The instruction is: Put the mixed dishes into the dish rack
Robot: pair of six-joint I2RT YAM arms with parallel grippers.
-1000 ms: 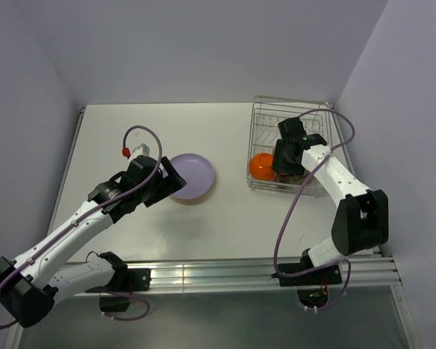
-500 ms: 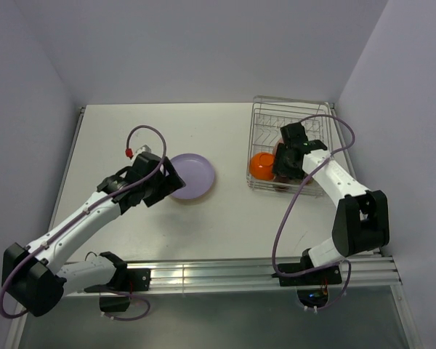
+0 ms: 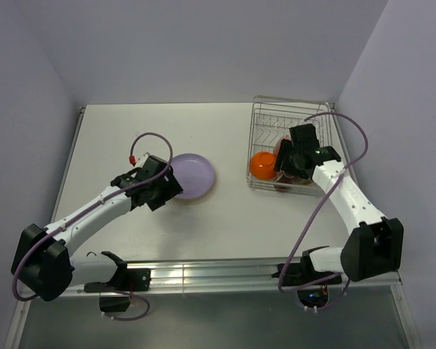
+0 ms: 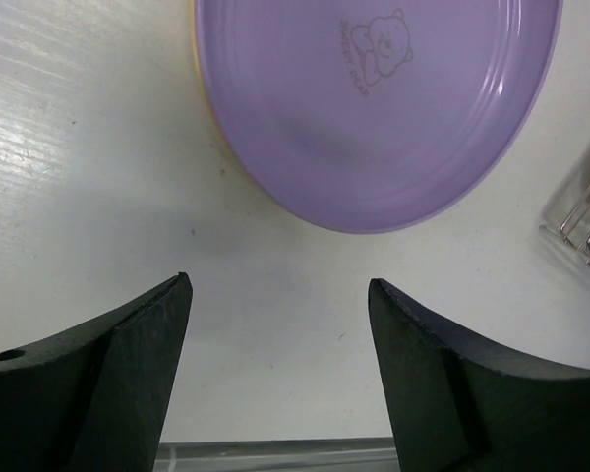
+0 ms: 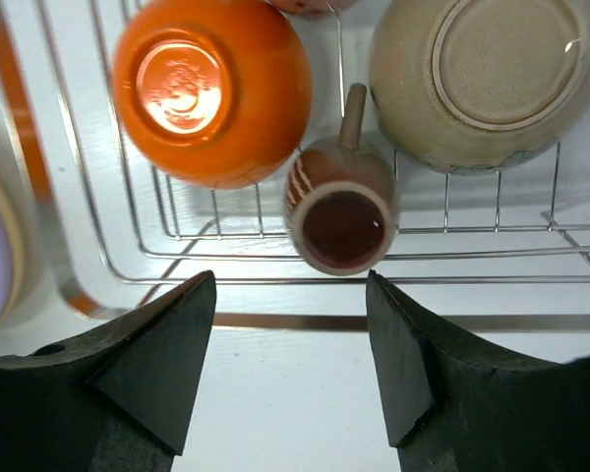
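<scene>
The left arm has dropped lower and swung its elbow in, carrying the left gripper [image 4: 280, 374] from over the left edge of the lilac plate [image 3: 195, 175] to just outside the rim at about 8 o'clock in the top view. Its jaws stand apart with only bare table [image 3: 123, 131] between the fingers [image 4: 118, 379], nothing gripped. The plate lies flat and face up, well clear of the dish rack [image 3: 314, 116] and at the rack's 9 o'clock. Being round it has no long axis, and the bear print [image 4: 379, 49] sits toward 12 o'clock in the left wrist view. The plate itself has not moved. To the right, the right arm has swung outward and the right gripper [image 5: 290, 364] has stayed over the rack's near rail, jaws open and empty. Inside the rack the orange bowl [image 5: 211, 88] rests upside down at the left. The small dark handled cup [image 5: 342, 211] stands just beside it, mouth toward the camera and handle pointing to 12 o'clock. The grey-beige bowl [image 5: 477, 79] lies overturned at the right.
</scene>
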